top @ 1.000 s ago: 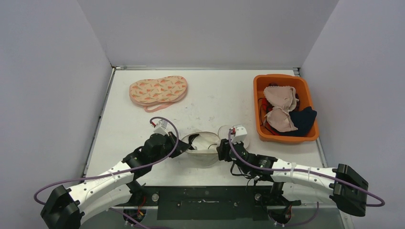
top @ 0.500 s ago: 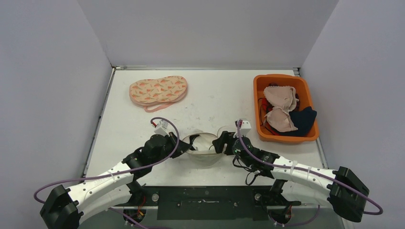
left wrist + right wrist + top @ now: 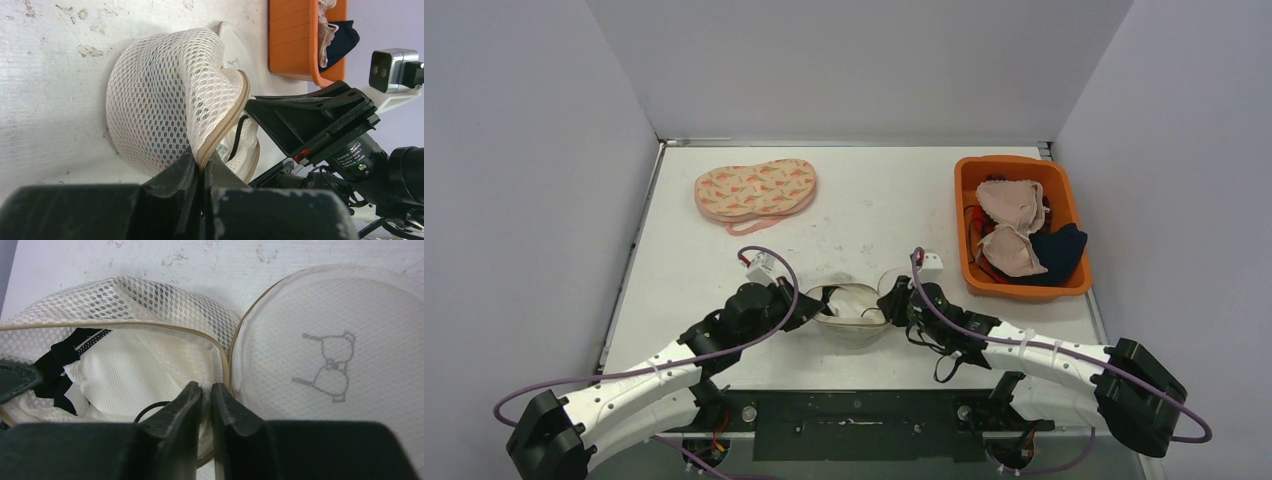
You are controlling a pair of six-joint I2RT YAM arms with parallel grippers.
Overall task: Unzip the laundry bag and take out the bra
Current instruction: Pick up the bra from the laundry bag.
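So the white mesh laundry bag [image 3: 849,312] sits at the surface's [image 3: 874,210] near edge, unzipped, with its round lid [image 3: 330,355] flopped open beside it. The bra [image 3: 130,375] is inside, pale cup and black strap showing. The left end effector [image 3: 202,160] is pinching the tan rim, and the right end effector [image 3: 206,390] is pressed onto the rim by the lid. There's an orange bin [image 3: 962,215] of clothes [image 3: 1014,235] at the right edge and a patterned pouch [image 3: 756,188] at the far left.

Left claw [image 3: 202,159] and right claw [image 3: 206,388] both pinched closed

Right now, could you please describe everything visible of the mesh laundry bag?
The laundry bag is a white mesh dome with tan edging, unzipped, on the table between the arms. Its round lid, stitched with a grey bra outline, lies flat beside it. Cream fabric and black straps show inside. The left tool and right tool each pinch its rim.
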